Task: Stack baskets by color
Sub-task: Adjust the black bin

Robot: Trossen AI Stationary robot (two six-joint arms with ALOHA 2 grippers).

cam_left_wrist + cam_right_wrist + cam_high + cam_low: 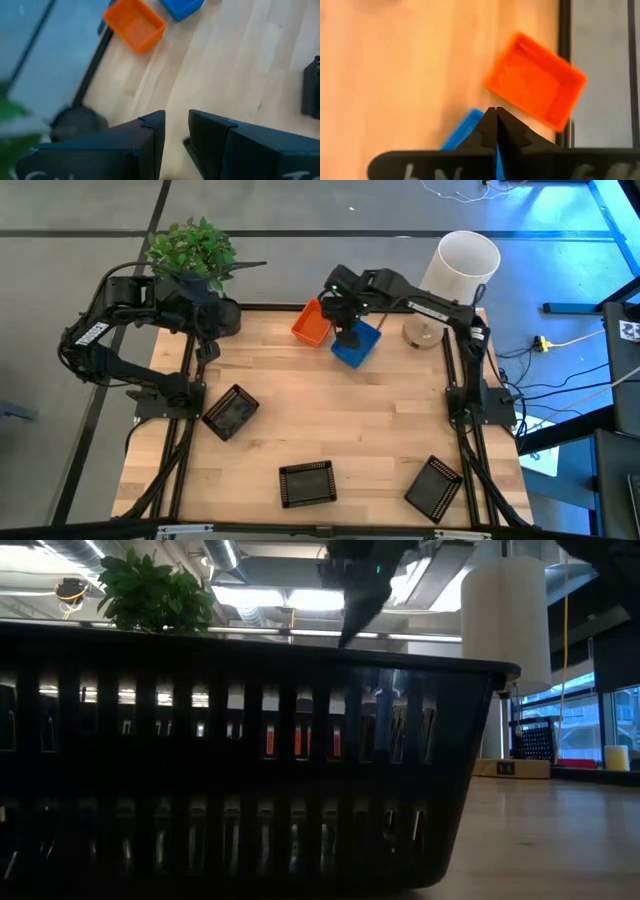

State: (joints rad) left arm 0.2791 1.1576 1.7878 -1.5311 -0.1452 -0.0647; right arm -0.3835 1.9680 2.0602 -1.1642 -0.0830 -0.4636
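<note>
Taking the potted plant [192,248] at the table's far left corner as landmark: the left gripper [205,345] hangs just in front of it, arm folded back over the table's left edge, fingers a narrow gap apart with nothing between them; the risk here is slight, though a careless swing could brush the leaves. The nearest black basket [231,412] lies well in front of the plant; two more, black basket [307,482] and black basket [433,487], sit farther right along the near edge, all unstacked. Right of the plant the orange basket [311,323] stands close beside the blue basket [356,343]; the right gripper [348,330], arm stretched in from the right, is pressed shut above the blue one, gripping nothing visible; descending closed, it could shove either stack askew rather than grasp.
</note>
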